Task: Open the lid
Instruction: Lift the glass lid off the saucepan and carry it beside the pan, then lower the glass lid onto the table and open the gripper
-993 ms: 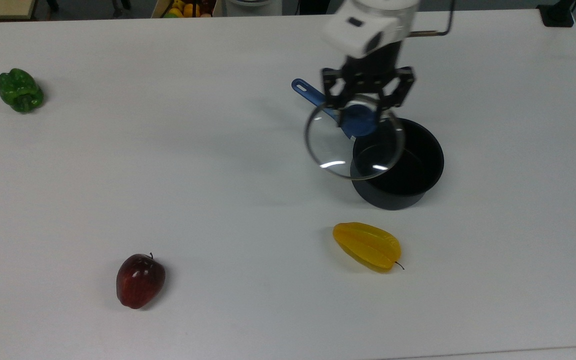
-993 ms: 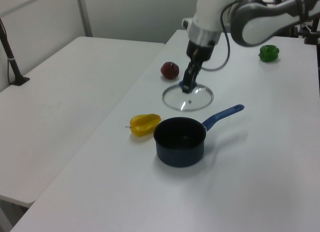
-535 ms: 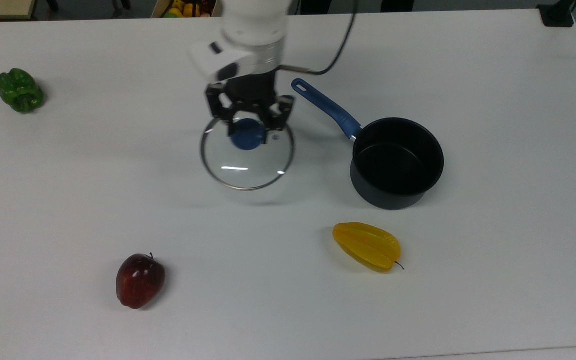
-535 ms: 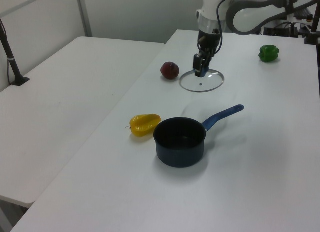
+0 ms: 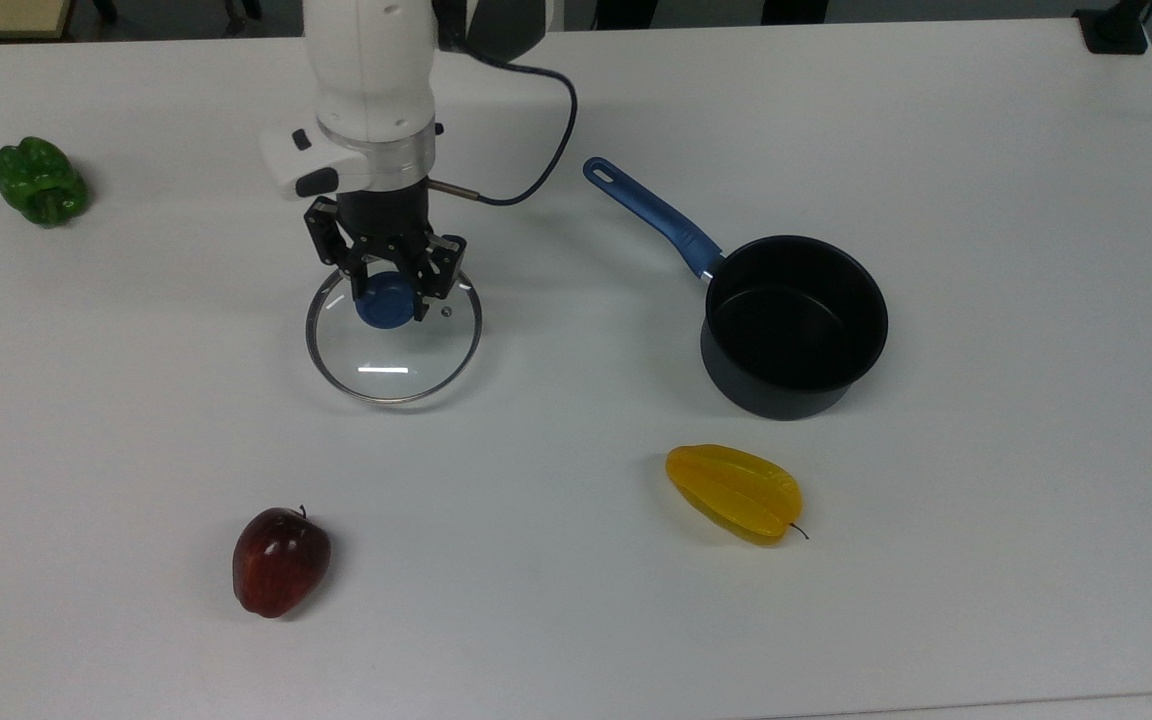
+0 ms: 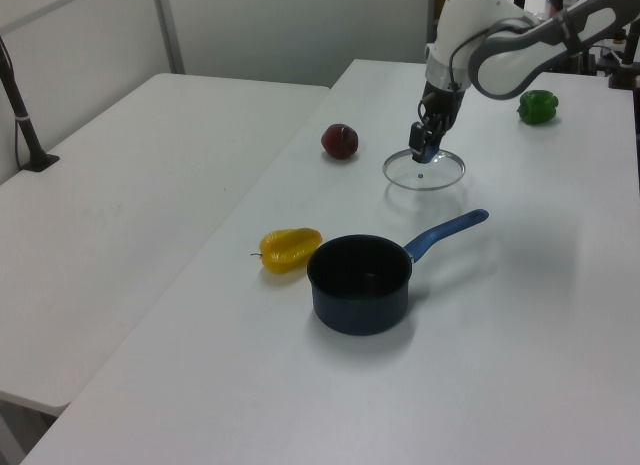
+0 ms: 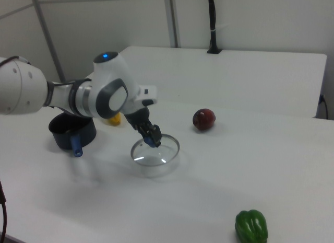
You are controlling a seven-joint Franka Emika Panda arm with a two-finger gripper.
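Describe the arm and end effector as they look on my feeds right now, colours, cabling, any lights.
The arm has glossy white rounded shells with grey joint sections. A blue light glows on one joint in the right view. A dark cable loops from the wrist. The end effector is black, with an open linkage frame and two fingers, below a white wrist block bearing dark buttons.

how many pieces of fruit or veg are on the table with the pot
3. A green pepper at the top view's far left, a red apple near its lower left, and a yellow starfruit just below the saucepan. A box beyond the table edge holds more fruit, partly hidden.
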